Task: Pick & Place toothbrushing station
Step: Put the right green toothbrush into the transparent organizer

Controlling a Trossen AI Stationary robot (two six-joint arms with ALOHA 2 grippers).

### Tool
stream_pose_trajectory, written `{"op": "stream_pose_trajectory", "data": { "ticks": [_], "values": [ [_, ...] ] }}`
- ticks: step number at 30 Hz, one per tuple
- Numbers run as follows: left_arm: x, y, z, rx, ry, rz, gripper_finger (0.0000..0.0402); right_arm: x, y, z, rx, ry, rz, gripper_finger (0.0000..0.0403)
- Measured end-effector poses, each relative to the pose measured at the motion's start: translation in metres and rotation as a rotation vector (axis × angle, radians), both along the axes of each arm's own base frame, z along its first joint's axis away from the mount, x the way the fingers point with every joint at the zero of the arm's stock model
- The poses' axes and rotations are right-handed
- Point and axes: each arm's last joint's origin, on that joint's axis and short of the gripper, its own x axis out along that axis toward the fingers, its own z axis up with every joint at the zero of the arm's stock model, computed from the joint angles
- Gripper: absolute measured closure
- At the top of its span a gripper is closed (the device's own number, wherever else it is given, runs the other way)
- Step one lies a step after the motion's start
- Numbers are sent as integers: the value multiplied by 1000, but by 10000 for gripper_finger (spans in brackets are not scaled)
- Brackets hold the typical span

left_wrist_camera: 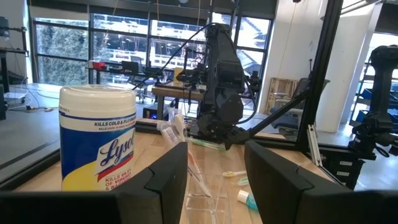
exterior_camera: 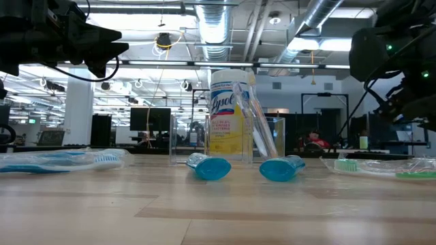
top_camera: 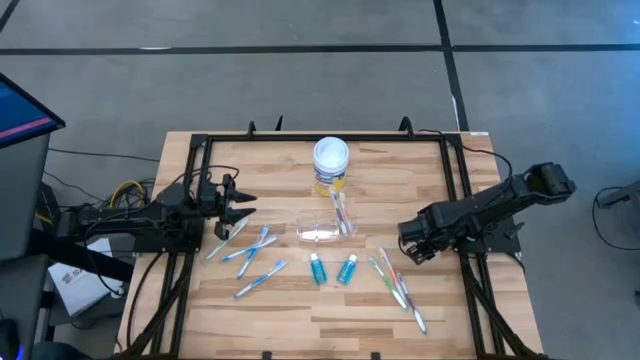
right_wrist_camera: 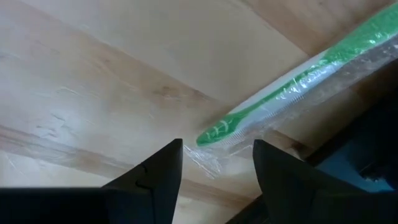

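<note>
The clear holder stands upright at the middle of the tabletop (top_camera: 300, 310), two toothbrushes leaning in it, just in front of the white-lidded yellow jar (top_camera: 331, 163); two teal tubes (top_camera: 333, 269) lie nearer the front edge; blue-white toothbrushes (top_camera: 248, 256) spread toward the left edge, green and pink ones (top_camera: 396, 287) toward the right; the left hand (top_camera: 243, 207) hovers parted and empty above the blue brushes; the right hand (right_wrist_camera: 216, 163) hangs open and empty over a wrapped green toothbrush (right_wrist_camera: 261, 115).

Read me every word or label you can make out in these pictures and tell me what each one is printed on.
"Lysol" – on the yellow wipes jar, also seen in the low view.
"KILLS COLD & FLU VIRUS" – on the band under the jar's white lid.
Smaller print lower on the jar's label: too small to read.
Toothbrush wrappers and teal tubes: no readable text.
</note>
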Motion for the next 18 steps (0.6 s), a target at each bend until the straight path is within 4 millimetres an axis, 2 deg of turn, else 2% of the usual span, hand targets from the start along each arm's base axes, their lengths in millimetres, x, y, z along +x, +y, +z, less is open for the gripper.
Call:
{"op": "stream_pose_trajectory", "data": {
  "ticks": [11,18],
  "values": [
    [0,0,0,0,0,0,247,-2,4,-10,-33,-49,-34,239],
    [0,0,0,0,0,0,247,1,5,-11,-43,-82,-48,301]
  ]
}}
